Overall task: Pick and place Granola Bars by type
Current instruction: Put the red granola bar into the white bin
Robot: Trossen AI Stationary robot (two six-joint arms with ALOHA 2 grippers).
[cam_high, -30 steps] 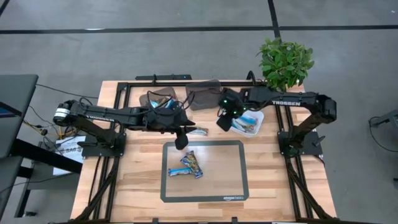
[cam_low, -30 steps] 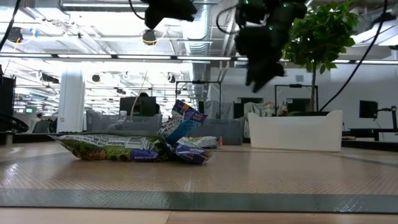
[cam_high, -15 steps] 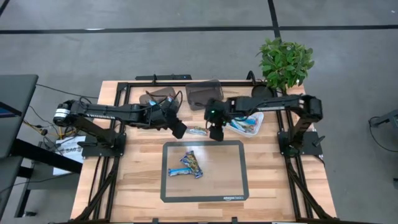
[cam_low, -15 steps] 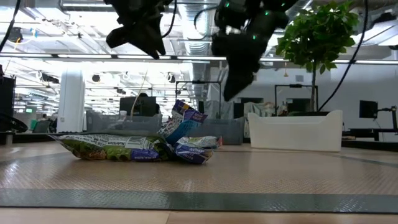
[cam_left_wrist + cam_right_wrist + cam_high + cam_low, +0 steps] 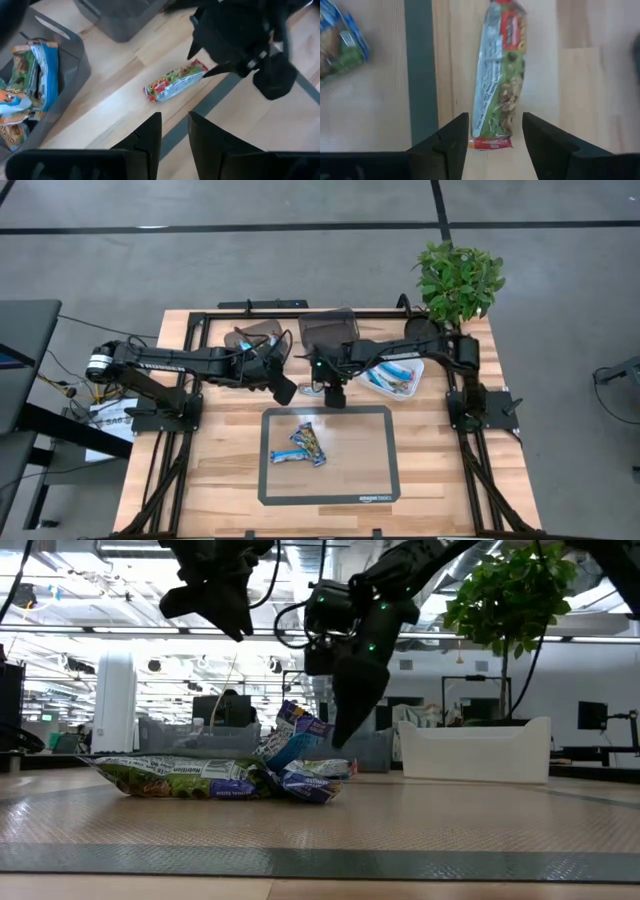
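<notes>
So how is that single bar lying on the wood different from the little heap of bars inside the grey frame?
The lone bar lies flat by itself on bare wood outside the frame, with the right gripper and its open fingers just over it. The heap of bars is several overlapping wrappers inside the frame, with no gripper over it. Both are shiny wrapped bars.

The wooden table (image 5: 225, 480) carries a dark-framed mat (image 5: 385, 480), granola bars (image 5: 300, 443), two dark bins (image 5: 325, 330), a white tray (image 5: 415, 375).
</notes>
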